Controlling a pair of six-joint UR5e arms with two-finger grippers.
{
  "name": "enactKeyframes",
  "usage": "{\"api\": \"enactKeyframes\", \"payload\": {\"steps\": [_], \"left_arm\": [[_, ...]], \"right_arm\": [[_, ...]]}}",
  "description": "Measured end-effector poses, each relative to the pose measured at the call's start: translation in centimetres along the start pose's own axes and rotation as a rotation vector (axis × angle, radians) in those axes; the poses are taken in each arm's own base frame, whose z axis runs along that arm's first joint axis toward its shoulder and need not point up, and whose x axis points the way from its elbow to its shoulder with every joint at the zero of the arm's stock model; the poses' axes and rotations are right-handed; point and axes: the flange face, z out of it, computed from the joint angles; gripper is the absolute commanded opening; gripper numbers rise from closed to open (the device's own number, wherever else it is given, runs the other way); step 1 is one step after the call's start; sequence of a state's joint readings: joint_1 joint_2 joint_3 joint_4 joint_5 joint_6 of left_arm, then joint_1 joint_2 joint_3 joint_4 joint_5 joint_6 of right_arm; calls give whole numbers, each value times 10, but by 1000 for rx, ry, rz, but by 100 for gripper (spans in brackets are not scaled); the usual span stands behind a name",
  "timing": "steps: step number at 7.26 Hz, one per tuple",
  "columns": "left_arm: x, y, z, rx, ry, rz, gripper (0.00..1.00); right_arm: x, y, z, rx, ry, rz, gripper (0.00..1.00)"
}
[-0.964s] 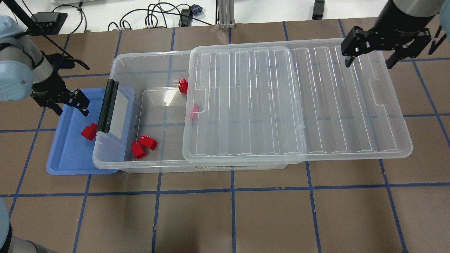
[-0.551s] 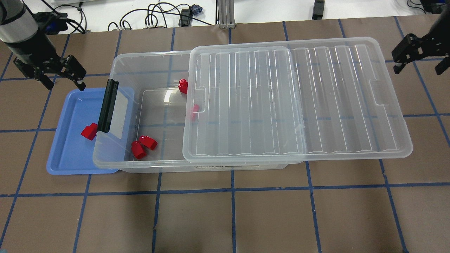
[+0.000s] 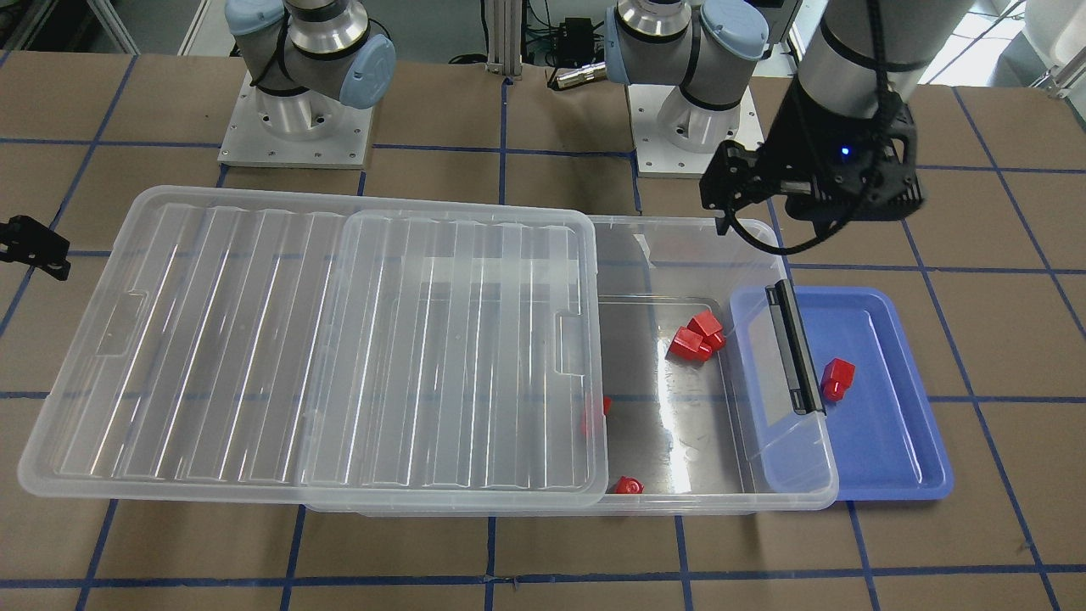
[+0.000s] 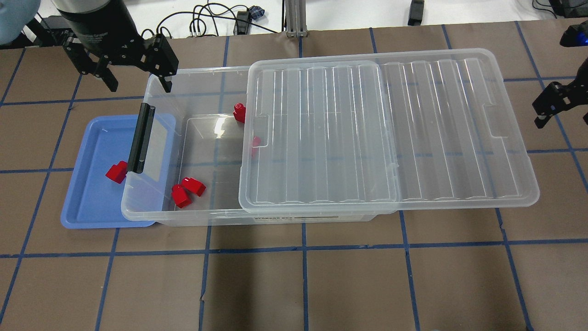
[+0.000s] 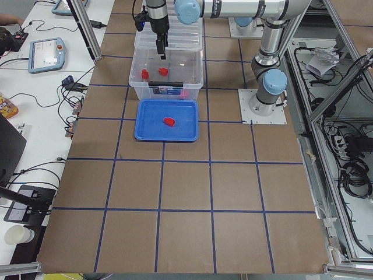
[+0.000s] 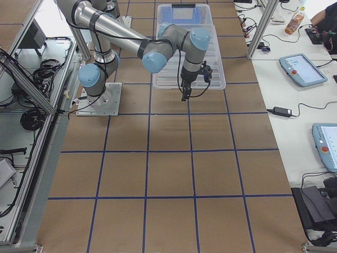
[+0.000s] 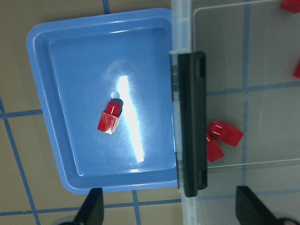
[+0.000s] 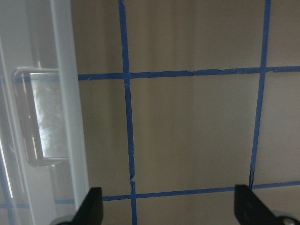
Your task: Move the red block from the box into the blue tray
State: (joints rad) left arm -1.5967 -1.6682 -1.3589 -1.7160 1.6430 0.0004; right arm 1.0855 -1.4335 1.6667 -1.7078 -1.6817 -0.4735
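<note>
One red block (image 4: 117, 171) lies in the blue tray (image 4: 89, 202), apart from any gripper; it also shows in the left wrist view (image 7: 110, 118) and the front view (image 3: 837, 378). The tray's right part sits under the clear box's (image 4: 197, 73) left end with the black latch clip (image 4: 140, 138). Several red blocks lie in the box: a pair (image 4: 188, 191) near the front, two (image 4: 239, 112) by the lid edge. My left gripper (image 4: 140, 87) is open and empty, high above the box's far left corner. My right gripper (image 4: 562, 119) is open and empty, off the lid's right end.
The ribbed clear lid (image 4: 390, 128) lies slid to the right, covers the box's right part and overhangs it. The brown table (image 4: 303, 285) has blue tape grid lines. Cables and a post (image 4: 294, 18) lie along the far edge.
My left gripper has risen from over the tray and moved back and right to the box's far left corner, still open. My right gripper has moved right and nearer, off the lid.
</note>
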Motion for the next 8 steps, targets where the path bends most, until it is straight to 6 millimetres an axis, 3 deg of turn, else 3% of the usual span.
{"api": "enactKeyframes", "payload": {"steps": [2, 3, 5, 8], "left_arm": [[16, 7, 14, -9, -2, -11, 100], [18, 5, 24, 4, -1, -28, 100], [18, 5, 27, 39, 2, -40, 100], [18, 1, 31, 40, 6, -42, 100]], "right_arm": [[2, -9, 24, -8, 0, 0, 100], [2, -11, 27, -1, 0, 8, 100], [-7, -13, 33, 12, -11, 21, 100], [-45, -22, 34, 53, -41, -13, 100]]}}
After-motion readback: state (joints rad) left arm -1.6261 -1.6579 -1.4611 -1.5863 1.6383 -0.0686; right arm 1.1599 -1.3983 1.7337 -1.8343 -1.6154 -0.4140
